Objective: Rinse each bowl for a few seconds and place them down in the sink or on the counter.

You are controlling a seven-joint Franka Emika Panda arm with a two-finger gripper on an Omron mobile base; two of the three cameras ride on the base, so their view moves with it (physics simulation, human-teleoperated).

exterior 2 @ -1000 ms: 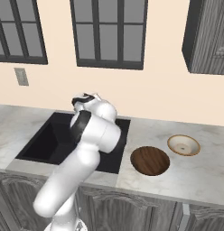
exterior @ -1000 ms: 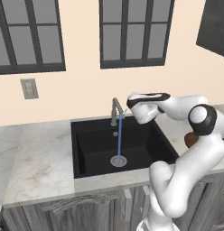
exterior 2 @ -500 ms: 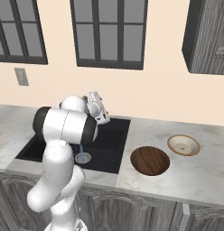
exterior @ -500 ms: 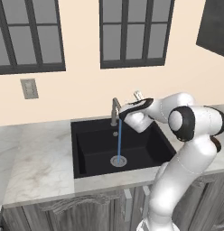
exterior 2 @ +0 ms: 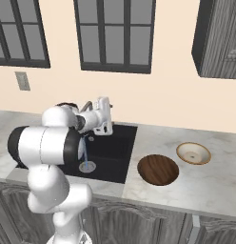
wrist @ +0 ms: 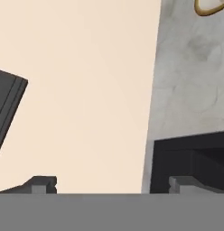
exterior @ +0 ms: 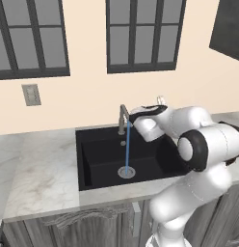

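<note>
1. The two shallow round bowls sat side by side on the pale grey-white marble-look counter (exterior 2: pixel 205 186), well off to the far side of the sink from the arm's base: the dark brown wooden bowl (exterior 2: pixel 158 169) nearer the basin edge, the tan-rimmed cream bowl (exterior 2: pixel 193 153) beyond it. Neither was touched by the claw.
2. The two-finger claw (exterior 2: pixel 104 116) stood wide apart and empty, up over the back of the large matte black rectangular sink (exterior: pixel 104 157), near the wall, both bowls well apart from it.
3. In the hand view its fingertips (wrist: pixel 41 184) pointed along the cream wall, with the basin corner just beside one tip and the tan rim of the cream bowl at the far top corner.
4. Just below and beside the claw, the grey angular tap (exterior: pixel 123 116) ran a thin blue stream of water (exterior: pixel 127 152) down onto the round silver drain (exterior: pixel 125 171).
5. Judgement: the water looked ready, but no bowl was picked up, wetted or set down. Both rinses appeared still to do, starting with a reach across to the brown bowl.
</note>
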